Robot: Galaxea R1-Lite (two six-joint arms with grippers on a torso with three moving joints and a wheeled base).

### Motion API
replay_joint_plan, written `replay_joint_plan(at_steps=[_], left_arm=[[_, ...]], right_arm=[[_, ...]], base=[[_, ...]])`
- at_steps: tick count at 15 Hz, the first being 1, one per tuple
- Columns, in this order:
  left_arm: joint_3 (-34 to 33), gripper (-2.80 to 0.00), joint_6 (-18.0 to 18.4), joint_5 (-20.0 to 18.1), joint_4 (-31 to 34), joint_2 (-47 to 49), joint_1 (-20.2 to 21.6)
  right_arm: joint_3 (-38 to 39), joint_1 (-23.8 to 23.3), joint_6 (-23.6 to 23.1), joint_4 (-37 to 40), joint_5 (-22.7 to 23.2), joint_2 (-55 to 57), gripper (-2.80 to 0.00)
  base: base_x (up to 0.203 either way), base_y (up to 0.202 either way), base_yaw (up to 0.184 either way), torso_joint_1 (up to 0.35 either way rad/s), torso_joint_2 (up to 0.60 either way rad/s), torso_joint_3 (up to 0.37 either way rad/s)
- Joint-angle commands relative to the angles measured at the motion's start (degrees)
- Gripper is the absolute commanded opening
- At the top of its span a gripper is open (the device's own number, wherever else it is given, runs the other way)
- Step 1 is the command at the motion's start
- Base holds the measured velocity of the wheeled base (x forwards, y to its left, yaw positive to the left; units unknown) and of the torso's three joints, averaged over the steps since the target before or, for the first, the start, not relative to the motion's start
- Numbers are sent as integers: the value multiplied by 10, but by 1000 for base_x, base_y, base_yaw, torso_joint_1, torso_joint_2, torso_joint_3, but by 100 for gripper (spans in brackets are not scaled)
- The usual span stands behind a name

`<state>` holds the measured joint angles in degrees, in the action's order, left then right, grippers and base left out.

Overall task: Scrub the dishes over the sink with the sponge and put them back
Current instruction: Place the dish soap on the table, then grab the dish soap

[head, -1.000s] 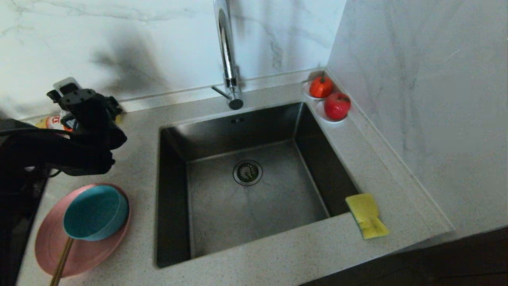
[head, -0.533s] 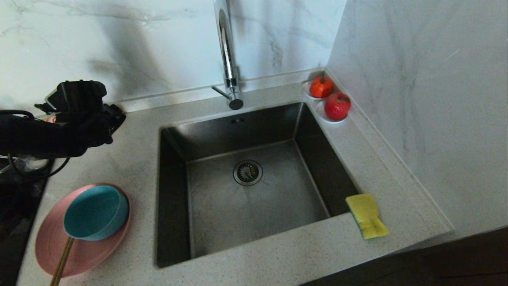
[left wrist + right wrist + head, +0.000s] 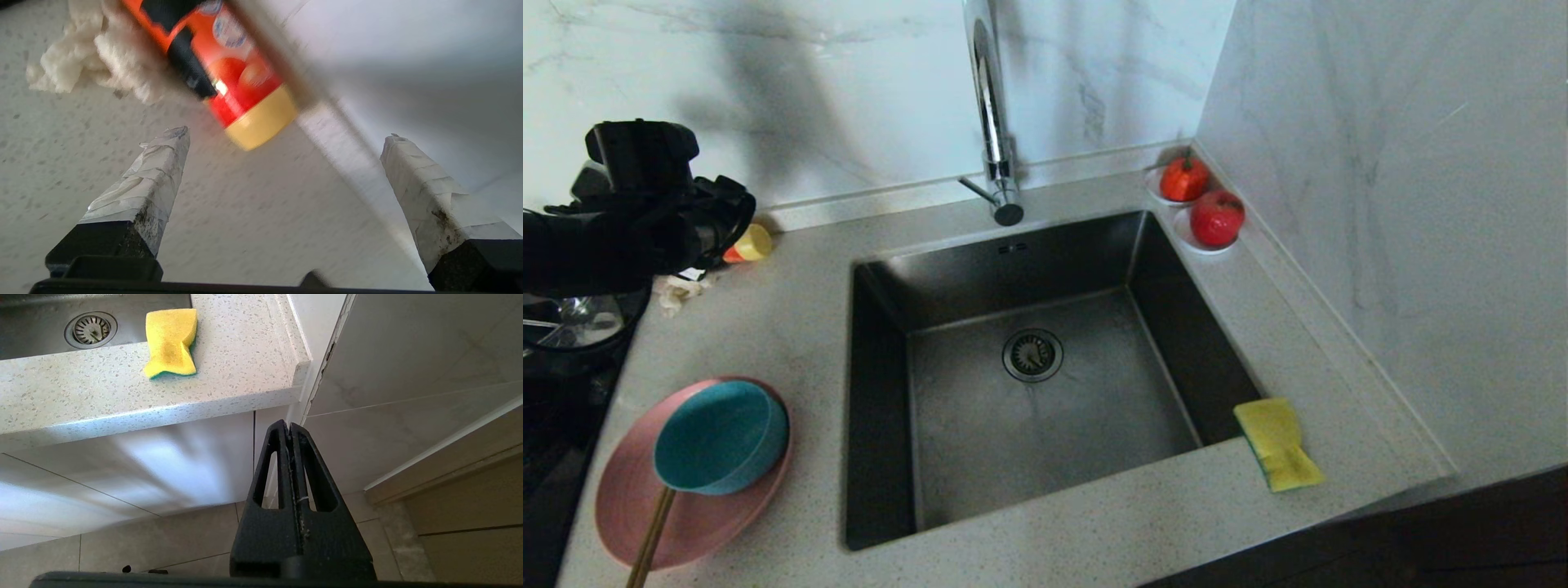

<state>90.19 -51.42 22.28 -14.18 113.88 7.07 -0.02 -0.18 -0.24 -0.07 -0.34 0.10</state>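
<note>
Nothing is scrubbed yet: the left gripper (image 3: 286, 134) hangs wide open and empty at the counter's (image 3: 1094, 523) back-left corner, the right gripper (image 3: 291, 428) rests shut below its front edge, so next comes fetching the plate (image 3: 698, 523) front-left or the sponge (image 3: 1278, 445) front-right of the sink (image 3: 1045, 408).

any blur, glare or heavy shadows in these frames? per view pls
Head view: sharp; the left arm throws a broad soft shadow on the marble wall, bright streak down the tap. Left wrist view: red bottle and rag smeared by motion blur, open left claw stays crisp. Right wrist view: sharp; sponge evenly lit, sheen on the cabinet front.
</note>
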Motion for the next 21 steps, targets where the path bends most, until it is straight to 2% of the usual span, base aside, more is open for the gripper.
replay_joint_plan(at_steps=[1,3,5,8,10,13,14,16,19,20,21], left_arm=[[12,0,-9,14,-2,4,1],[19,0,-16,14,-2,6,9],[31,0,-56,7,-1,7,18],[36,0,-121,-35,0,9,30],[41,0,-139,-39,5,15,29],[59,0,-140,-42,11,13,29],[66,0,-138,-44,32,14,29],[72,0,-135,-54,105,13,29],[90,0,-112,-110,253,12,29],[93,0,-96,-128,286,11,30],[94,0,-73,-136,292,6,30]], right_arm=[[-1,0,0,0,0,1,-280],[-1,0,0,0,0,1,-280],[-1,0,0,0,0,0,-280],[-1,0,0,0,0,0,-280],[0,0,0,0,0,1,-280],[-1,0,0,0,0,1,-280],[0,0,0,0,0,0,-280],[-1,0,0,0,0,1,-280],[-1,0,0,0,0,1,-280],[-1,0,0,0,0,1,-280],[-1,0,0,0,0,0,-280]], base=[[0,0,0,0,0,0],[0,0,0,0,0,0],[0,0,0,0,0,0],[0,0,0,0,0,0],[0,0,0,0,0,0],[0,0,0,0,0,0],[0,0,0,0,0,0],[0,0,0,0,0,0],[0,0,0,0,0,0],[0,0,0,0,0,0],[0,0,0,0,0,0]])
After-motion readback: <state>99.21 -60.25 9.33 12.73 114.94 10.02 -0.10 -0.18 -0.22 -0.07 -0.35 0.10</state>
